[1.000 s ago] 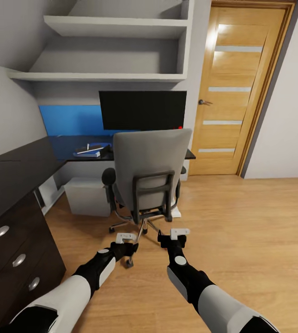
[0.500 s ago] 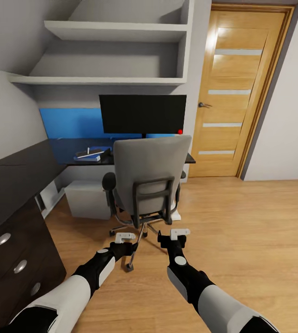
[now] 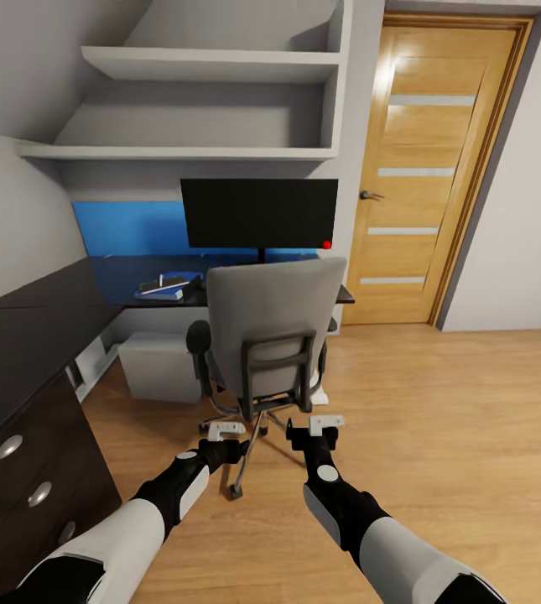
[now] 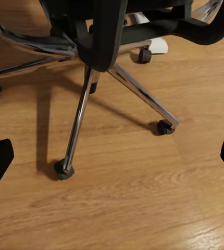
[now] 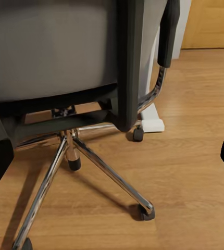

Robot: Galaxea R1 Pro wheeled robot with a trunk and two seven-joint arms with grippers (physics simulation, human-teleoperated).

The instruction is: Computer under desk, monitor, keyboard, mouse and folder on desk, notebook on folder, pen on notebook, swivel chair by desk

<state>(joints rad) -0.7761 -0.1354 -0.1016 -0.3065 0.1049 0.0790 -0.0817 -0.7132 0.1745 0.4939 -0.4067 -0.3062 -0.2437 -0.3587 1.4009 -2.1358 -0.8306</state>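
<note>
Both grippers, left gripper [image 3: 227, 429] and right gripper [image 3: 326, 421], hang spread and empty just behind the grey padded swivel chair [image 3: 268, 323], apparently poised to nudge it toward the black desk [image 3: 127, 273] ahead.

Centre frame, the grey chair [image 3: 268, 323] faces the black table [image 3: 127, 277]; the monitor [image 3: 259, 213] stands behind it, the blue folder [image 3: 168, 288] stack at left, the computer [image 3: 159, 365] beneath.

swivel chair [image 3: 267, 323]: 1 | monitor [image 3: 259, 213]: 1 | computer [image 3: 163, 366]: 1 | door [image 3: 428, 168]: 1 | wall shelves [image 3: 211, 63]: 2
</note>
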